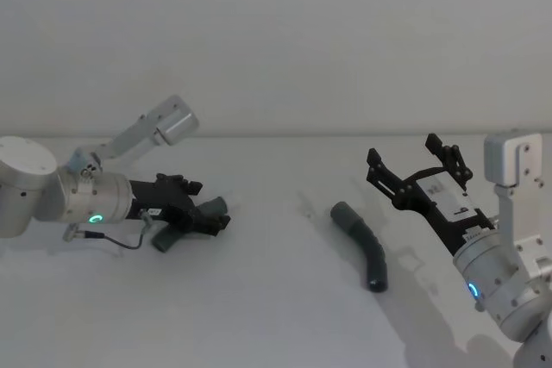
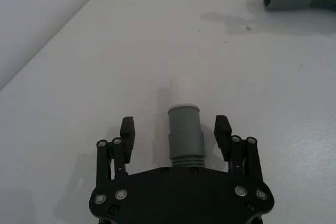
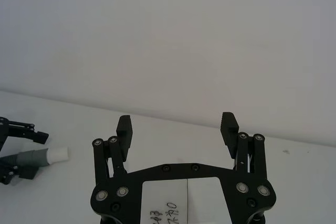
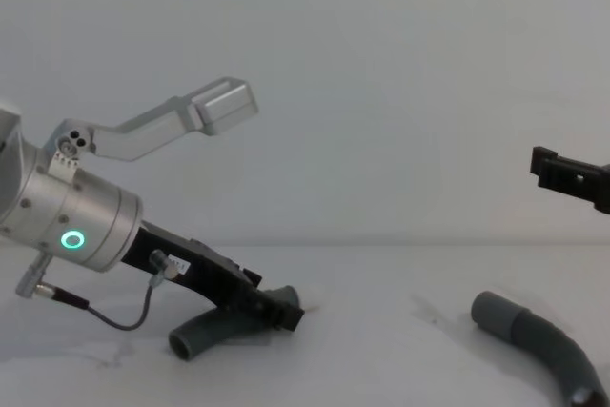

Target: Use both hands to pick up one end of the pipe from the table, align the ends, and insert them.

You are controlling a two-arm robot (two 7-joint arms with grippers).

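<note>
Now, head view: the short hose piece [image 1: 166,240] lies on the table [image 1: 276,308] at the robot's left, directly under the left gripper [image 1: 210,207]. That arm reaches in low from the left edge, its ring light [image 1: 97,220] green. The longer hose piece [image 1: 364,247] lies curved, right of centre and well apart from the short one. The right gripper [image 1: 418,168] hangs above and just right of its far end, clear of the table, fingers spread wide and holding nothing. Left wrist view: the short piece's cuff [image 2: 185,124], with a white tip [image 2: 185,90] beyond it, sits between the two fingers [image 2: 127,132]. A gap shows on each side, so the jaws stand apart and do not touch it. Right wrist view: fingers wide, nothing between them. Chest view: left gripper tilted down over the short piece; right gripper high at the right edge, above the longer piece.
</note>
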